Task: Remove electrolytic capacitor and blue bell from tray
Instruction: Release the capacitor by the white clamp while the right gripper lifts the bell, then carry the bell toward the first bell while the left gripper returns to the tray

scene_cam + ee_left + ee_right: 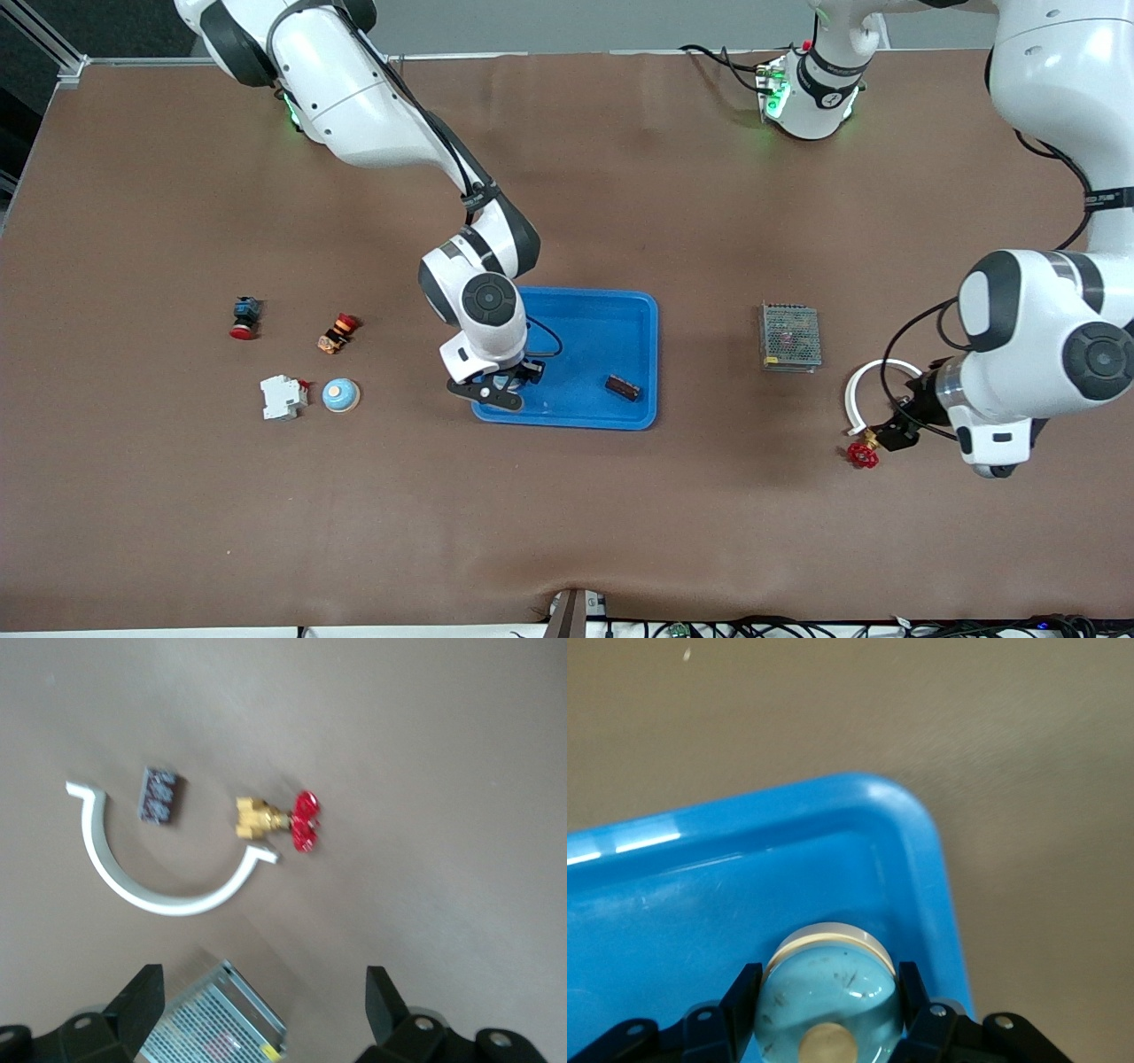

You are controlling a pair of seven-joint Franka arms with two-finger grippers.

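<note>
Lifting the pale blue domed bell (828, 992) straight up should clear the raised rim of the bright blue plastic tray (620, 310); it sits in the tray's corner nearest the front camera, toward the right arm's end, clamped by the right pincer (505, 383). The left pincer (263, 1010) waits open over the brown tabletop (567, 532).

Both arms wear glossy white shells with dark grey to black joint caps, round discs on the wrist housings, and black cables looping along the links. Green status lights glow at the bases, and a black band with small white lettering rings the left arm's upper link. The right gripper (828, 1028) and left gripper (261, 1010) are matte black, with silver screws in the finger mounts.
</note>
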